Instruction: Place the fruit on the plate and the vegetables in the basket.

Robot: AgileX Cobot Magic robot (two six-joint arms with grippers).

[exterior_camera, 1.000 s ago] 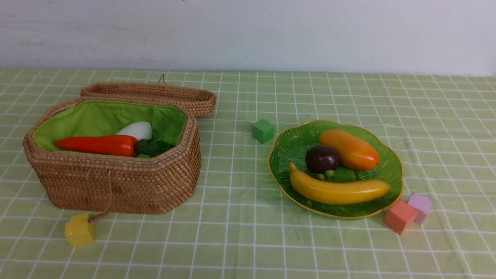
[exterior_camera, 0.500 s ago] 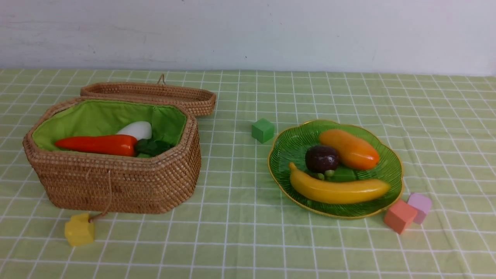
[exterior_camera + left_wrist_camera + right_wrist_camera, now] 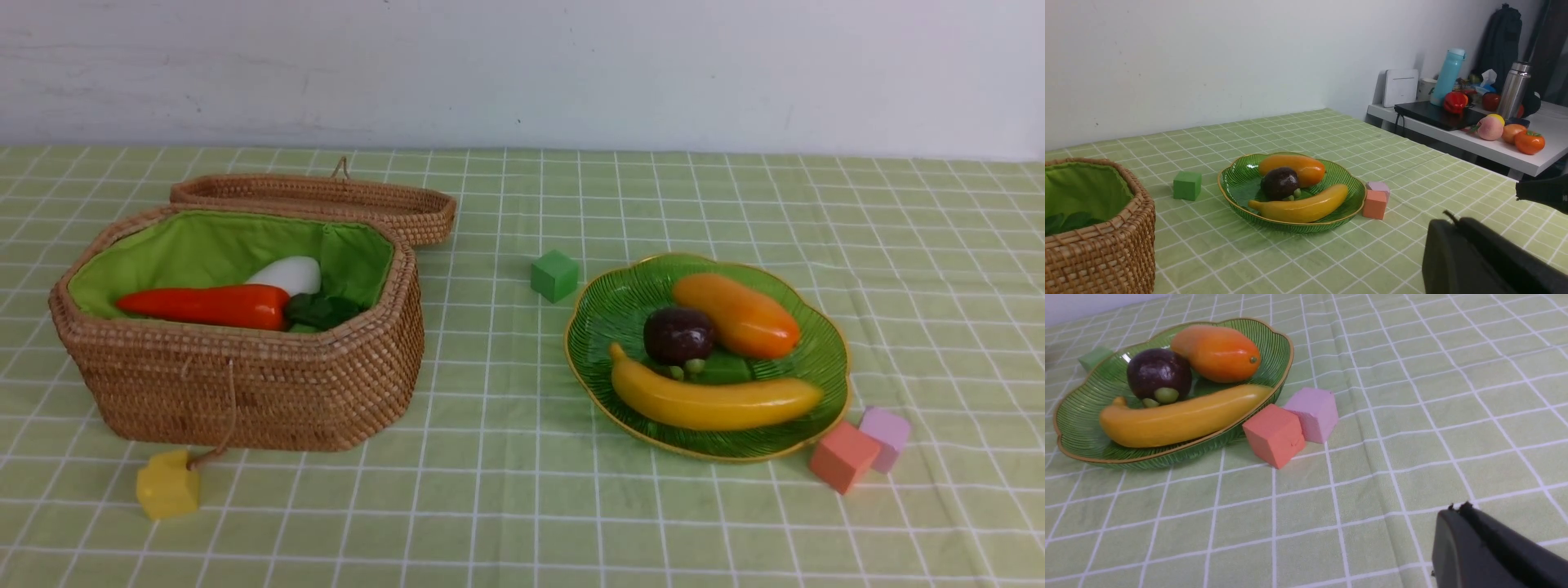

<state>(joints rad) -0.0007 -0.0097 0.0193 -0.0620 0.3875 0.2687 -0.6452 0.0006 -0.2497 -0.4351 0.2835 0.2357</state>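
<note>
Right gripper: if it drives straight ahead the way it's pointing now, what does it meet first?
Judging by the wrist view, the right gripper, shut, points over bare tablecloth; the orange cube and pink cube sit off its line. Depth unclear.

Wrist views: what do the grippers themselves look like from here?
Only a corner of each shows. The left gripper and the right gripper are matte black, smooth and rounded, with slightly ragged tips. No cables or markings are visible. The front view shows neither arm.
</note>
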